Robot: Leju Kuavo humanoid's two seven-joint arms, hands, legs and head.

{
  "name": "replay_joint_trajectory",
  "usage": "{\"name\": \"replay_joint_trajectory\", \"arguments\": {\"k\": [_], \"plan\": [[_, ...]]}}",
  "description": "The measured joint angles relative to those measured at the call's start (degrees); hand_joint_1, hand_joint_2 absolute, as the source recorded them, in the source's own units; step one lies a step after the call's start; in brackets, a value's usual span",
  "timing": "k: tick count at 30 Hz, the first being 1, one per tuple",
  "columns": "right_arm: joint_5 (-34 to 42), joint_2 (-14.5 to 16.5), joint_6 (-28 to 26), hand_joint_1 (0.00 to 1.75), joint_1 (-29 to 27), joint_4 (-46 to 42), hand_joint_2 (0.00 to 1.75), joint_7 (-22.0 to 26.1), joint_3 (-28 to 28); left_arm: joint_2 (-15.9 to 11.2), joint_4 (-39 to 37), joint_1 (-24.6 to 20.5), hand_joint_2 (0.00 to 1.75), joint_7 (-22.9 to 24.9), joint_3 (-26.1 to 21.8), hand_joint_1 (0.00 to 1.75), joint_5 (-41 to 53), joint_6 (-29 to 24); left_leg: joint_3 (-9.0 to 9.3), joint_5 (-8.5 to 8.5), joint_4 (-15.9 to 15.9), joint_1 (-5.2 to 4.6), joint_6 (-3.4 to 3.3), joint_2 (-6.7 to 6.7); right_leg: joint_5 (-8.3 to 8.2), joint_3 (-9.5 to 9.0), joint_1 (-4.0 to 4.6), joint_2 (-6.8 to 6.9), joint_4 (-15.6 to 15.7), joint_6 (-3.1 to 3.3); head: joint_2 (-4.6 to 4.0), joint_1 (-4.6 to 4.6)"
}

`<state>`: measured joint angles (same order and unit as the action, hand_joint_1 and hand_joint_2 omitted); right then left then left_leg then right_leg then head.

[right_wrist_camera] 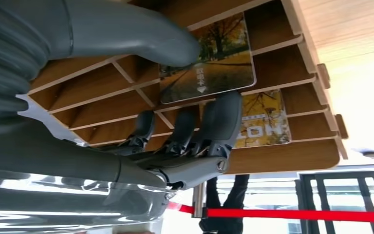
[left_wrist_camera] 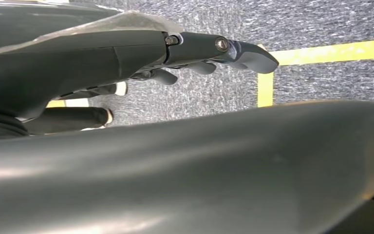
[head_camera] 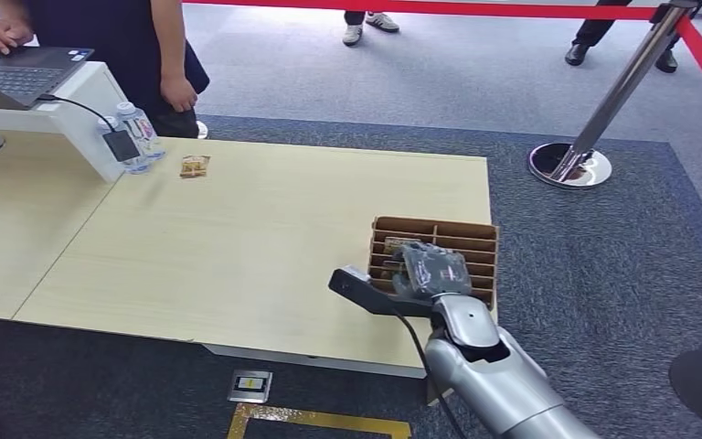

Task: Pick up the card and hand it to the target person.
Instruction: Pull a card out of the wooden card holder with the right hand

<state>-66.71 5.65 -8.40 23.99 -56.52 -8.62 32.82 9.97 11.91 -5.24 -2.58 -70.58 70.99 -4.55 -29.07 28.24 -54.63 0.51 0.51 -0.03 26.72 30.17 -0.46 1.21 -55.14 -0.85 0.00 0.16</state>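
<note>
A wooden slotted rack [head_camera: 457,240] stands at the table's near right corner. My right hand [head_camera: 431,271] is down on its near rows. In the right wrist view a card [right_wrist_camera: 214,58] printed with autumn trees stands in a slot, not yet pinched, with the thumb [right_wrist_camera: 141,34] and fingers [right_wrist_camera: 221,119] open around it. A second yellow card [right_wrist_camera: 265,124] sits in the neighbouring slot. A person in dark clothes [head_camera: 137,46] stands at the table's far left. My left hand [left_wrist_camera: 126,58] hangs over the carpet with nothing in it.
A water bottle [head_camera: 139,137] and a small packet [head_camera: 195,165] lie at the far left, beside a white stand with a laptop [head_camera: 27,69]. A chrome post [head_camera: 571,163] with red rope stands to the right. Yellow tape [left_wrist_camera: 268,83] marks the floor.
</note>
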Motion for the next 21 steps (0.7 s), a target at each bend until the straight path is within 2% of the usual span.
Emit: {"name": "replay_joint_trajectory", "arguments": {"k": [7,9,11,13,21], "plan": [[-0.14,0.59,-0.14,0.94,0.76,1.48,1.75,0.24,-0.58,0.0,0.0,0.01,0.0,0.05,0.0,0.0,-0.03,-0.01,0.01,0.0,0.0,0.0,0.0,0.0,0.0,0.0,0.0,0.0,0.0,0.0,0.0,-0.01],[-0.19,0.62,-0.16,1.12,0.79,1.63,1.75,0.26,-0.7,0.0,0.0,0.02,0.0,0.07,0.0,0.0,-0.07,-0.02,0.0,0.0,0.0,0.0,0.0,0.0,0.0,0.0,0.0,0.0,0.0,0.0,0.0,-0.01],[-0.25,0.63,-0.21,1.5,0.84,1.75,1.75,0.32,-0.73,0.0,0.0,0.02,0.0,0.07,0.0,0.0,-0.09,-0.09,0.0,0.0,0.0,0.0,0.0,0.0,0.0,0.0,0.0,0.0,0.0,0.0,0.0,-0.01],[-0.31,0.65,-0.26,1.75,0.96,1.89,1.75,0.43,-0.75,0.0,0.0,0.02,0.0,0.07,0.0,0.0,-0.11,-0.18,0.01,0.0,0.0,0.0,0.0,0.0,0.0,0.0,0.0,0.0,0.0,0.0,0.0,-0.01],[-0.55,0.71,-0.63,1.75,1.09,2.1,1.75,0.81,-0.79,0.02,0.0,0.03,0.0,0.07,0.0,0.0,-0.28,-0.28,0.02,0.0,0.0,0.0,0.0,0.0,0.0,-0.01,0.0,0.0,0.0,0.0,0.0,-0.01]]}}
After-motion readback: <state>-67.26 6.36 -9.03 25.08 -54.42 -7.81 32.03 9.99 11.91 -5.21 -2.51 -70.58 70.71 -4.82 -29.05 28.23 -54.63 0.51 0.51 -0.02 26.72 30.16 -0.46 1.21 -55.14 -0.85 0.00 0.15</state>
